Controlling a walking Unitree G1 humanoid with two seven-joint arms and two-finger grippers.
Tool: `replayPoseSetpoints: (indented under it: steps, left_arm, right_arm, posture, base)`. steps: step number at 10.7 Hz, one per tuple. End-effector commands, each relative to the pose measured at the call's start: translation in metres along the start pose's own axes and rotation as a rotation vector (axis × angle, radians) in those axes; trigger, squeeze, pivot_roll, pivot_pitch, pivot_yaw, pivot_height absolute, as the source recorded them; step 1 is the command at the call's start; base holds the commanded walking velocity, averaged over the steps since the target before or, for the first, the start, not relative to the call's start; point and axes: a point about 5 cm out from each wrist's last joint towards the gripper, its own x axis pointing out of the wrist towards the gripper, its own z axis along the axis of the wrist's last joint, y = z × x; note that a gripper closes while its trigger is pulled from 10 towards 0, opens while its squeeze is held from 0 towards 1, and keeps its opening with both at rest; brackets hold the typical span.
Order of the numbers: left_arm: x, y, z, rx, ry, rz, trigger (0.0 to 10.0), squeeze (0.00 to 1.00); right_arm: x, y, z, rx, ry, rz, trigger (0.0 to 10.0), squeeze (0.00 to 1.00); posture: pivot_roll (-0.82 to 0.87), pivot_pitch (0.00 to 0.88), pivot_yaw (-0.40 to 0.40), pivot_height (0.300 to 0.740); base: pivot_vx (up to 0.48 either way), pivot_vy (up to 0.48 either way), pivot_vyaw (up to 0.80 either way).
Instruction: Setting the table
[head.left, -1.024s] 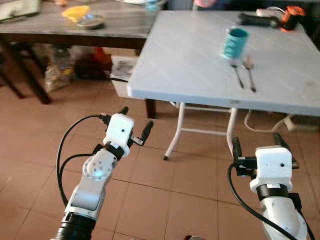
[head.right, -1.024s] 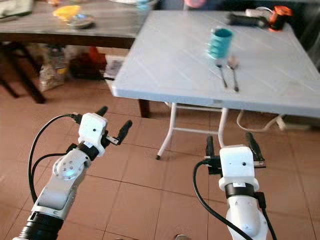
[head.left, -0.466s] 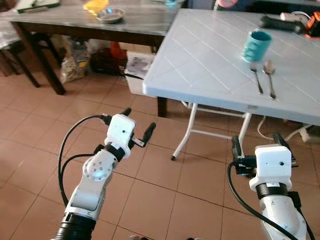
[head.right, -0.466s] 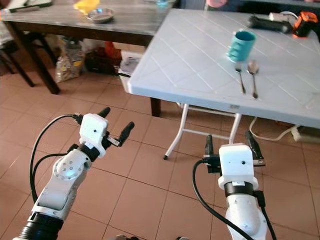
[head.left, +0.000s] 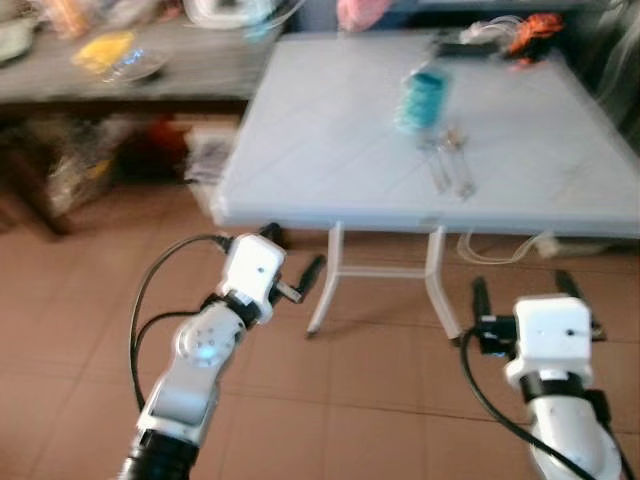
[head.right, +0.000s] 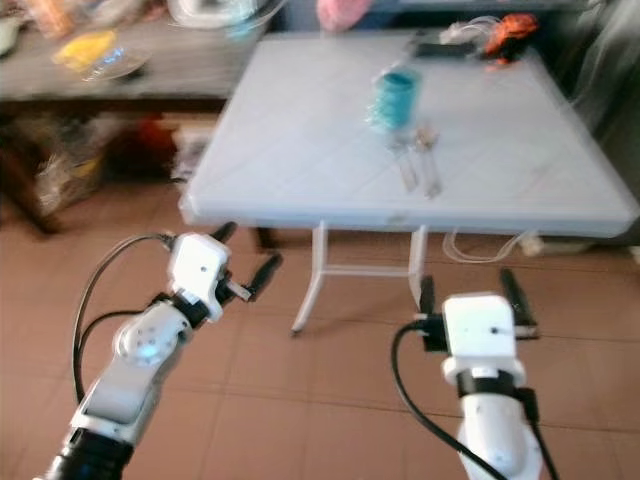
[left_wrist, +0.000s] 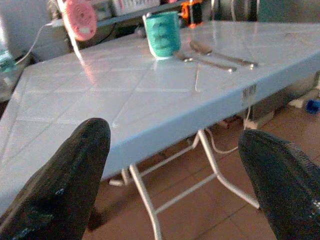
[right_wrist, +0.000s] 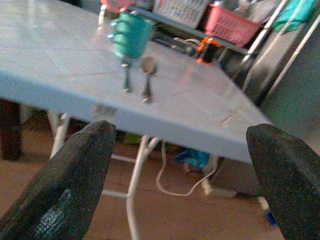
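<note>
Left eye view (blurred): both pincers hang over the tiled floor (head.left: 80, 290) short of the pale blue tabletop (head.left: 330, 130); left pincer (head.left: 292, 260) and right pincer (head.left: 522, 292) are spread wide, holding nothing. Left wrist view: a teal cup (left_wrist: 163, 33) stands mid-tabletop, with a fork (left_wrist: 202, 61) and spoon (left_wrist: 220, 54) just beside it.

Both arms are silver-grey with rounded joint housings, and each ends in a boxy white wrist block carrying two long black fingers, as on the left gripper (head.left: 291, 254) and the right gripper (head.left: 521, 288). A thin black cable (head.left: 148, 300) loops out from the left wrist block and back down the forearm, and another black cable (head.left: 478, 385) curves from the right block. The left arm has a black cuff at its lower end and a small lit spot on its round joint.
</note>
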Motion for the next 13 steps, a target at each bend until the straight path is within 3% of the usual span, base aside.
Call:
replayPoseSetpoints:
  steps: [1,3,6,13]
  left_arm:
    - [-0.0051,0.0075,-0.0021,0.011,0.015,0.019,10.0,0.00]
    - [-0.0049,0.0067,-0.0021,0.009,0.015,0.014,10.0,0.00]
    - [-0.0049,0.0068,-0.0022,0.005,0.017,0.021,10.0,0.00]
    - [-0.0034,0.0073,-0.0046,0.009,0.027,0.015,10.0,0.00]
  right_arm:
    - [-0.0009,0.0041,0.0024,0.017,-0.007,0.014,10.0,0.00]
    - [-0.0012,0.0046,0.0021,0.018,-0.006,0.016,10.0,0.00]
    - [-0.0016,0.0057,0.0028,0.007,-0.014,0.034,10.0,0.00]
    - [-0.0023,0.0086,0.0041,0.002,-0.023,0.046,10.0,0.00]
  posture:
    - [-0.05,0.133,0.066,0.740]
    - [-0.05,0.133,0.066,0.740]
    - [-0.05,0.133,0.066,0.740]
    - [-0.06,0.138,0.071,0.740]
  base:
    - [0.322,0.000,-0.80]
    - [0.326,0.000,-0.54]
    - [0.300,0.000,0.00]
    - [0.283,0.000,0.49]
